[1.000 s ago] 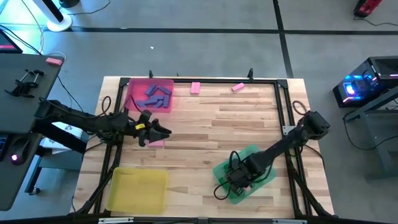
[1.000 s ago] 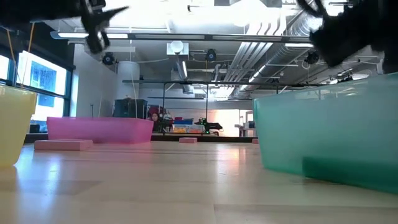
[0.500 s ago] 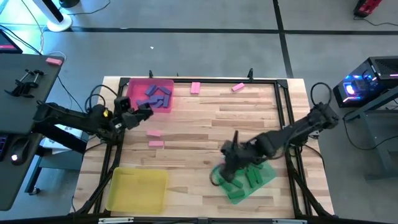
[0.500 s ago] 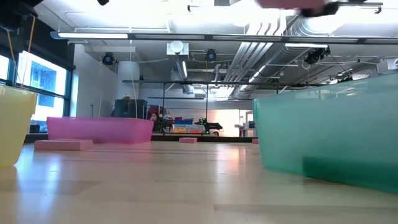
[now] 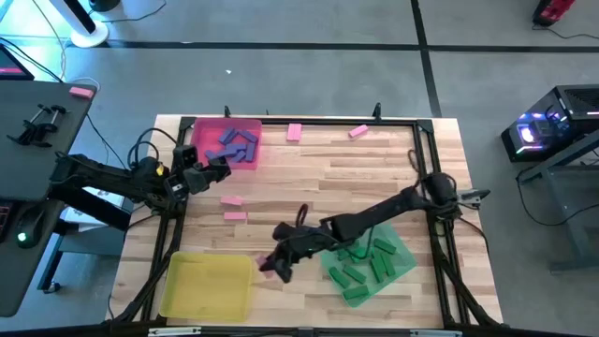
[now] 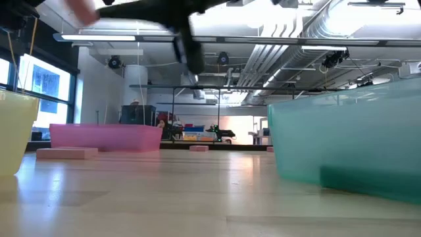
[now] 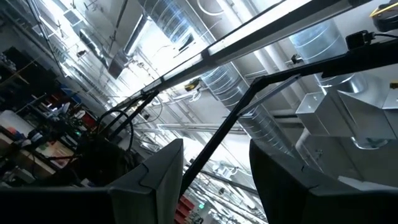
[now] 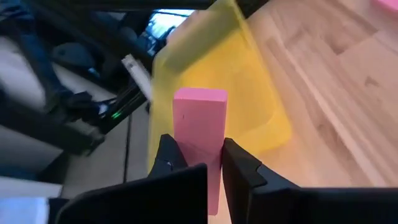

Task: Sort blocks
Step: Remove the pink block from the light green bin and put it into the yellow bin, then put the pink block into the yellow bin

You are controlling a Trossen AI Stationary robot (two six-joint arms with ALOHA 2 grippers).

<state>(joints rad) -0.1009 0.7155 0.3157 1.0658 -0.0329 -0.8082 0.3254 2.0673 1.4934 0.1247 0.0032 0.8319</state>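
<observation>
Left gripper (image 5: 217,169) is parked at the table's left edge just below the pink tray (image 5: 198,150), fingers spread with nothing between them, exactly where it sat half a second ago. Purple blocks (image 5: 233,145) lie in that tray; two pink blocks (image 5: 232,208) rest on the wood beside it, two more (image 5: 294,132) near the far rail. Right gripper (image 5: 270,265) has swung from over the green tray (image 5: 402,256) across to the yellow tray's (image 5: 201,285) right rim, pinching a pink block (image 8: 198,143) upright between its fingers. Green blocks (image 5: 361,267) stay in the green tray.
</observation>
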